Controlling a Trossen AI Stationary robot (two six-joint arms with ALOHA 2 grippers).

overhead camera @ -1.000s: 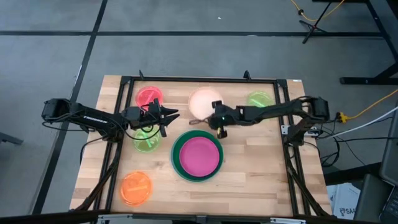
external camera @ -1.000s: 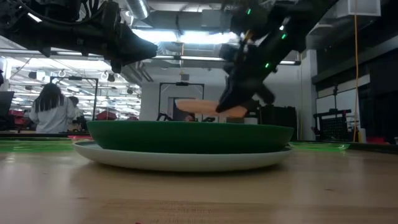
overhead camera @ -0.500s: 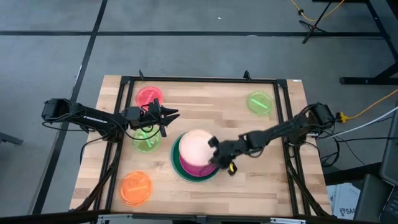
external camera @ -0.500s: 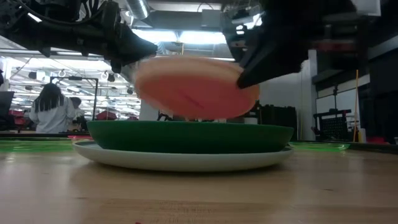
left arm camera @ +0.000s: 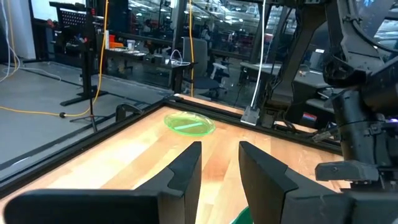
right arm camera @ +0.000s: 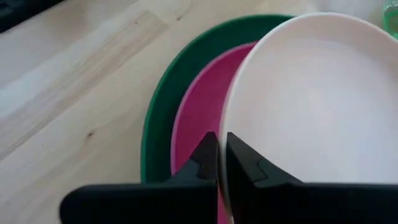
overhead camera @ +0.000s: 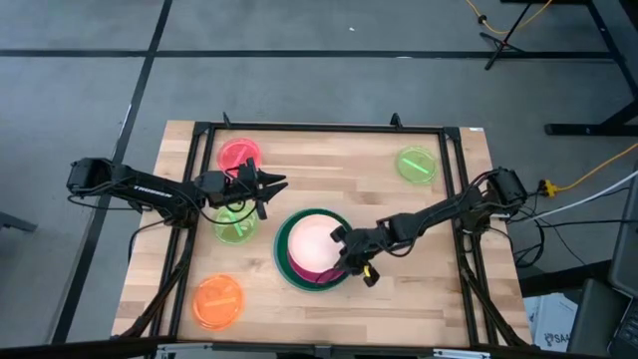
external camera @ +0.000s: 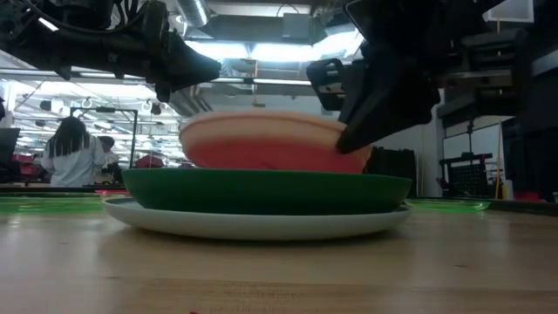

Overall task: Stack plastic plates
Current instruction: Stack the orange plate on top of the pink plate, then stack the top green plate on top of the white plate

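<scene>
- While the right gripper (overhead camera: pixel 348 261) pinches the peach plate (overhead camera: pixel 315 239) over the centre stack, the left gripper (overhead camera: pixel 267 185), fingers apart, hovers left of centre.
- Red plate (overhead camera: pixel 239 155) upper left, orange plate (overhead camera: pixel 218 299) lower left, lime plates (overhead camera: pixel 235 225) (overhead camera: pixel 417 164) apart.

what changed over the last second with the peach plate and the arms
The right end effector, shut on the peach plate, carried it from the table's far side to over the stack, then lowered it toward the magenta plate inside the dark green plate. It has not let go. The left end effector stayed open above the lime green plate; the red plate, orange plate and far lime green plate did not move.
</scene>
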